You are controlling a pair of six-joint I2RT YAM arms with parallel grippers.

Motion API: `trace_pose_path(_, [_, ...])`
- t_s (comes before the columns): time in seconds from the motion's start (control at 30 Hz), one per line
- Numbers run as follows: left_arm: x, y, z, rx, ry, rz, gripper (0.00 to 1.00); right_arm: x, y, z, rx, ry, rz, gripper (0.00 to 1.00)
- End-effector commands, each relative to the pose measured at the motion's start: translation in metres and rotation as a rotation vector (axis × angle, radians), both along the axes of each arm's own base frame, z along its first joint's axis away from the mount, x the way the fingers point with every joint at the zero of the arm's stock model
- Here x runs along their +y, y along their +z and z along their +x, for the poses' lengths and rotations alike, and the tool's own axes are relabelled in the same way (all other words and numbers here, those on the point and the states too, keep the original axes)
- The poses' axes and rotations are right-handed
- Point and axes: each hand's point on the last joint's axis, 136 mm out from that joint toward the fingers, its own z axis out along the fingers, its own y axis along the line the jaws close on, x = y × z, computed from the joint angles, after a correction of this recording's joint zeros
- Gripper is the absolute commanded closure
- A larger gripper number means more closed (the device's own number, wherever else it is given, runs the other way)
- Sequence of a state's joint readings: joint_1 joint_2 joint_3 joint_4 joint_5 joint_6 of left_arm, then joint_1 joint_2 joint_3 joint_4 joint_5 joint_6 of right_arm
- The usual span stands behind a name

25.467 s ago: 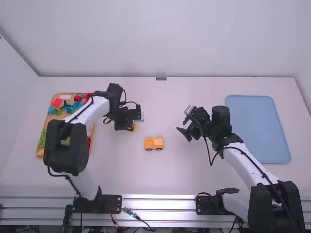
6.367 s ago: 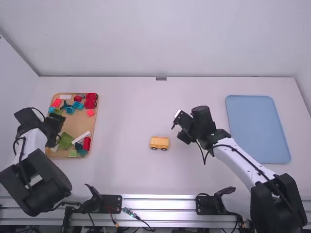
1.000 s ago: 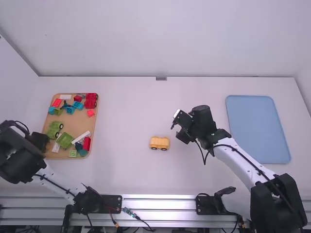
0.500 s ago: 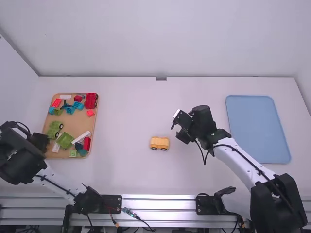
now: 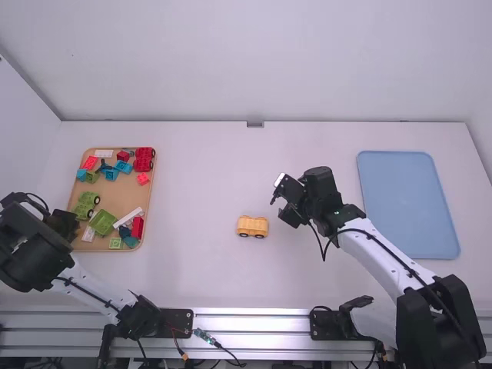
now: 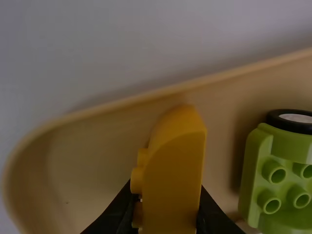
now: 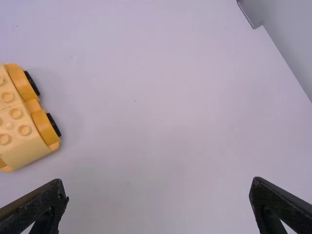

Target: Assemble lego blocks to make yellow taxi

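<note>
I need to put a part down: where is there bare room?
Bare table lies between the tan tray and the yellow car base, and beyond it; the blue tray is bare. Crowded: the tan tray's far and near ends, and its left edge, where the left tool grips a yellow block.

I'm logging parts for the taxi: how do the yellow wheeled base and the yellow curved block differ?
The wheeled base has black wheels; the curved block shows none.
The base stands on the table; the block is gripped by the left hand over the tray.
The base's studs face up, the block's sideways.
Both are yellow and studded.
</note>
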State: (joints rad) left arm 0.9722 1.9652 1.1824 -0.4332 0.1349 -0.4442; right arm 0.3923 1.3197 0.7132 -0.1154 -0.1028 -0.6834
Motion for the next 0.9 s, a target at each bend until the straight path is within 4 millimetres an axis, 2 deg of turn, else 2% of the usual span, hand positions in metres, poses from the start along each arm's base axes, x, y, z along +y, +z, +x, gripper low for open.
trace_pose_path(0.0, [-0.011, -0.004, -0.002, 0.010, -0.020, -0.024, 0.89, 0.001, 0.002, -0.002, -0.001, 0.002, 0.012, 0.01])
trace_pose_path(0.1, [-0.011, -0.003, -0.002, 0.007, 0.005, -0.029, 0.94, 0.001, 0.002, -0.002, -0.001, 0.002, 0.013, 0.01])
trace_pose_path(0.13, [-0.011, -0.002, -0.001, 0.003, 0.008, -0.033, 0.98, 0.001, 0.002, -0.002, -0.001, 0.002, 0.012, 0.01])
trace_pose_path(0.33, [-0.009, 0.017, 0.007, -0.041, -0.007, -0.018, 0.98, 0.010, 0.005, -0.005, 0.004, 0.037, 0.054, 0.01])
trace_pose_path(0.47, [-0.004, 0.051, 0.007, -0.062, -0.005, 0.060, 0.98, 0.016, 0.017, 0.004, -0.006, -0.031, 0.155, 0.01])
trace_pose_path(0.53, [-0.009, 0.081, 0.010, -0.094, -0.037, 0.128, 0.98, 0.020, 0.025, 0.009, -0.014, -0.063, 0.216, 0.01])
trace_pose_path(0.57, [-0.012, 0.089, 0.012, -0.106, -0.055, 0.147, 0.98, 0.022, 0.027, 0.010, -0.016, -0.065, 0.231, 0.01])
trace_pose_path(0.63, [-0.020, 0.111, 0.017, -0.139, -0.103, 0.210, 0.98, 0.028, 0.031, 0.009, -0.011, -0.050, 0.268, 0.01])
trace_pose_path(0.67, [-0.032, 0.131, 0.025, -0.180, -0.169, 0.277, 0.98, 0.034, 0.033, 0.006, 0.000, -0.019, 0.293, 0.01])
trace_pose_path(0.7, [-0.034, 0.134, 0.025, -0.184, -0.177, 0.286, 0.98, 0.035, 0.034, 0.005, 0.004, -0.012, 0.299, 0.01])
trace_pose_path(0.73, [-0.048, 0.150, 0.033, -0.219, -0.244, 0.351, 0.98, 0.040, 0.036, 0.003, 0.019, 0.005, 0.321, 0.01])
trace_pose_path(0.77, [-0.058, 0.158, 0.037, -0.239, -0.284, 0.384, 0.98, 0.041, 0.039, 0.003, 0.028, 0.001, 0.336, 0.01])
trace_pose_path(0.83, [-0.095, 0.186, 0.051, -0.312, -0.424, 0.510, 0.98, 0.042, 0.048, 0.008, 0.049, -0.061, 0.389, 0.01])
trace_pose_path(0.87, [-0.103, 0.190, 0.052, -0.326, -0.448, 0.535, 0.98, 0.042, 0.050, 0.009, 0.056, -0.072, 0.400, 0.01])
